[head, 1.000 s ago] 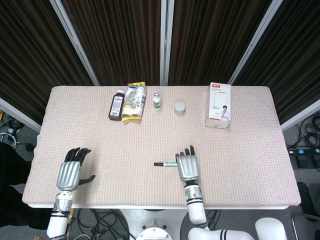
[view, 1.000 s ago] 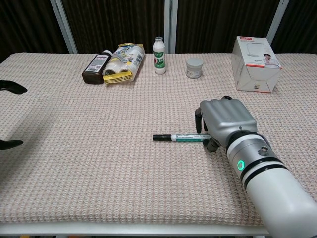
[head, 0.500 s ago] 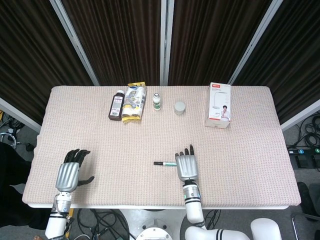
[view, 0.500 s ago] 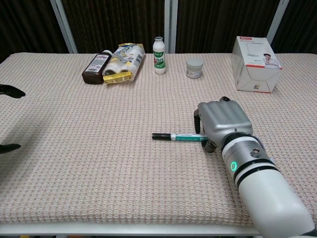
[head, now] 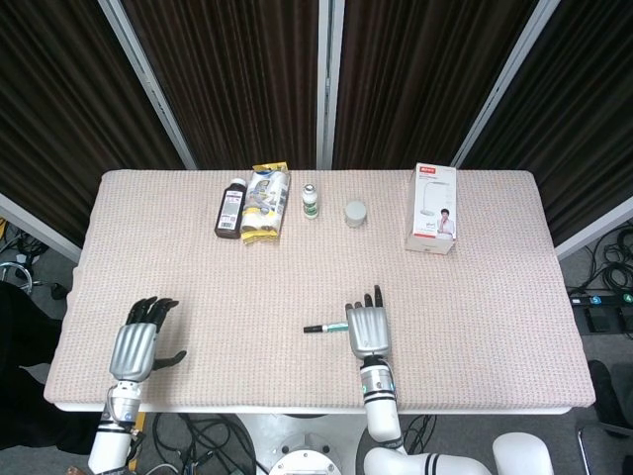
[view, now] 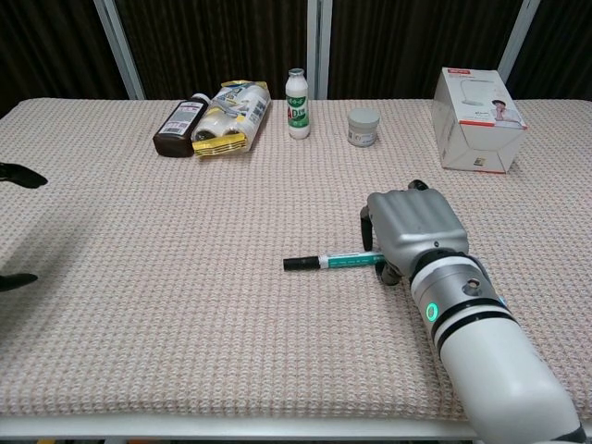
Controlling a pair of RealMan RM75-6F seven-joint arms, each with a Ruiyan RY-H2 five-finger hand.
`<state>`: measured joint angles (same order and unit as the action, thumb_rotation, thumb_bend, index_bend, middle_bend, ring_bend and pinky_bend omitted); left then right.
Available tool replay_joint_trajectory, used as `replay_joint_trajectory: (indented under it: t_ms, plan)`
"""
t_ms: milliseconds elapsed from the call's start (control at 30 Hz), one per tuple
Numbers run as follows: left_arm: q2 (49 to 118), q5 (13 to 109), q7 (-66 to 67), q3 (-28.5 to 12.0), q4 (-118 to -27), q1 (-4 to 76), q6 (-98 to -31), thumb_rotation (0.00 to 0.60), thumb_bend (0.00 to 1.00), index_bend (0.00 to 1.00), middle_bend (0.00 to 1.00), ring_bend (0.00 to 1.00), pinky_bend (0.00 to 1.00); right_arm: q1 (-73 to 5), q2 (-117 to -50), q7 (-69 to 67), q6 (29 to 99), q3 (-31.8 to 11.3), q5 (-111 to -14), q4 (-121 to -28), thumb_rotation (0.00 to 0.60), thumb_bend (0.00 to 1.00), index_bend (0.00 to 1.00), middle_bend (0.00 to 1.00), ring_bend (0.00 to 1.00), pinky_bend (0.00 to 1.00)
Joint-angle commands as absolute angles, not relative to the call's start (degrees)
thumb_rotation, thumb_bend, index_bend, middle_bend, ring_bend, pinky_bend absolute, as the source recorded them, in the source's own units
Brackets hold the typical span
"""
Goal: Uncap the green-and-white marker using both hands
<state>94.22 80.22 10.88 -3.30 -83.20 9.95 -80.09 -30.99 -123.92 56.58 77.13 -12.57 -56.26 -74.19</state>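
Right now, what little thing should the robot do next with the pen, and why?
Probably lift the marker slightly. The right hand is curled over its green end, and the black cap end sticks out free. The left hand sits open far away, so it must come over afterwards.

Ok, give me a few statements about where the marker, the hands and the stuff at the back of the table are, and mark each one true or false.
1. The right hand is at the marker, covering its green end. True.
2. The left hand holds the marker's black cap. False: it holds nothing, far off to the left.
3. The marker's cap is on. True.
4. The white box lies flat beside the marker. False: it stands at the back right.
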Motion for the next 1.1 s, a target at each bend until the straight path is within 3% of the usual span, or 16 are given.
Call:
replay_joint_trajectory:
  t_ms: [33, 667, 1100]
  plan:
    - [94.30, 80.13, 10.87, -3.31, -83.07, 10.01, -79.94, 0.600, 0.05, 0.19, 0.18, 0.10, 0.11, -30.93, -124.11, 56.55, 77.16, -12.55, -56.34, -73.94, 0.600, 0.28, 0.56, 0.52, 0.24, 0.07]
    - [94.30, 80.20, 10.71, -3.54, -82.89, 10.19, -79.82, 0.600, 0.05, 0.19, 0.18, 0.10, 0.11, -30.85, -123.38, 54.14, 78.92, -14.53, -59.32, -73.66, 0.600, 0.32, 0.68, 0.62, 0.28, 0.07]
    - [94.75, 77.88, 14.75, -8.91, -86.17, 15.21, -76.47, 0.600, 0.05, 0.19, 0.18, 0.10, 0.11, -33.29, -116.20, 55.10, 79.64, -21.07, -60.76, -76.78, 0.600, 0.31, 0.68, 0.62, 0.28, 0.07]
